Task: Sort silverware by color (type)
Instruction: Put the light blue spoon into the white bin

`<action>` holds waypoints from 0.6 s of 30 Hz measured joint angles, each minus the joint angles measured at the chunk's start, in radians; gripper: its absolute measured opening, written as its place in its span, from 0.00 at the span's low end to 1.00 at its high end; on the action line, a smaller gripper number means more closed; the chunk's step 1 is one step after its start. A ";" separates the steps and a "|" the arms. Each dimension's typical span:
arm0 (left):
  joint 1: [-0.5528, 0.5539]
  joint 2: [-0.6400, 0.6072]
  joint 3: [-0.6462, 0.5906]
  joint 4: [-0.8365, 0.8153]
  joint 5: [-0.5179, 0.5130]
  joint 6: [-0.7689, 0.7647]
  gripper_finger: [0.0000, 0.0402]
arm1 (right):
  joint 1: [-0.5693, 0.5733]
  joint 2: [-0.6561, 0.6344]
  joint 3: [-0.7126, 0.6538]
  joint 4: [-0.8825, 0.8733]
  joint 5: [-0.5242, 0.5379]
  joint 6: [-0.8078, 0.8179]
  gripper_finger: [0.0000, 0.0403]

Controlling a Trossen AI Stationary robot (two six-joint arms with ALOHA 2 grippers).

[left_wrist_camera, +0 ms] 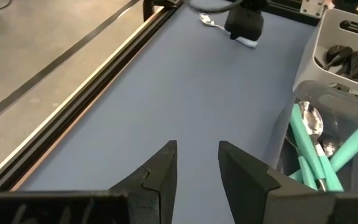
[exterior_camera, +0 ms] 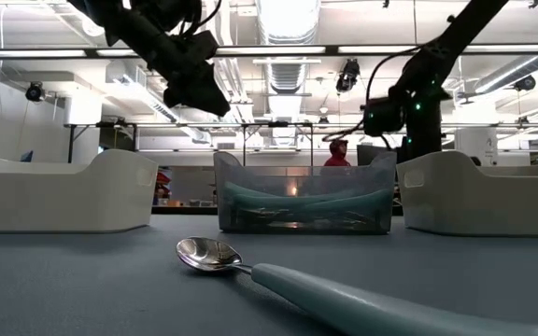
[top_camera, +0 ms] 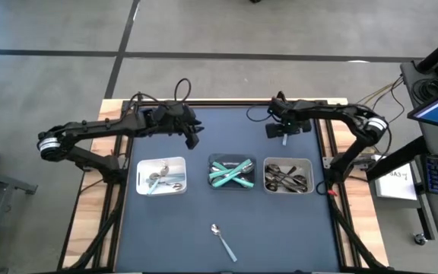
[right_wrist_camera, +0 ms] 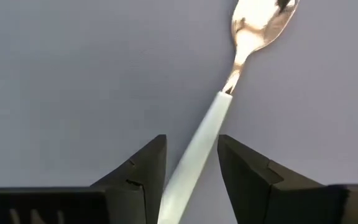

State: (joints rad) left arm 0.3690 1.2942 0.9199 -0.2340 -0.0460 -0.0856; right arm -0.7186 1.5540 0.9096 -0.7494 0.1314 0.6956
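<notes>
A spoon [right_wrist_camera: 244,43] with a shiny bowl and a pale teal handle [right_wrist_camera: 197,149] lies flat on the dark mat near the table's far edge. My right gripper [right_wrist_camera: 191,165] points down over it, open, one finger on each side of the handle. I cannot tell that they touch it. The left wrist view shows that spoon [left_wrist_camera: 211,20] beside my right gripper [left_wrist_camera: 244,25]. My left gripper [top_camera: 194,139] hovers open and empty, above the mat beyond the left tray. Another teal-handled spoon [top_camera: 223,239] lies near the front edge.
Three small trays stand in a row mid-table: the left tray [top_camera: 138,176] holds pale-blue-handled spoons, the middle tray [top_camera: 210,172] teal-handled ones, the right tray [top_camera: 265,175] dark ones. Bare mat lies around the near spoon [exterior_camera: 250,266]. A person [exterior_camera: 336,154] stands far behind the table.
</notes>
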 joint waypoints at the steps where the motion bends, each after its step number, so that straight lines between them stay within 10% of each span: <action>1: 0.003 0.000 0.000 0.000 0.000 0.001 0.25 | -0.004 -0.010 0.000 0.000 -0.001 0.001 0.34; 18: 0.008 0.000 0.000 0.002 0.000 0.025 0.25 | -0.008 0.065 -0.011 0.010 0.006 0.011 0.23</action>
State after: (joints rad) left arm 0.3768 1.2942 0.9199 -0.2323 -0.0460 -0.0608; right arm -0.7269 1.6188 0.8989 -0.7396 0.1373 0.7061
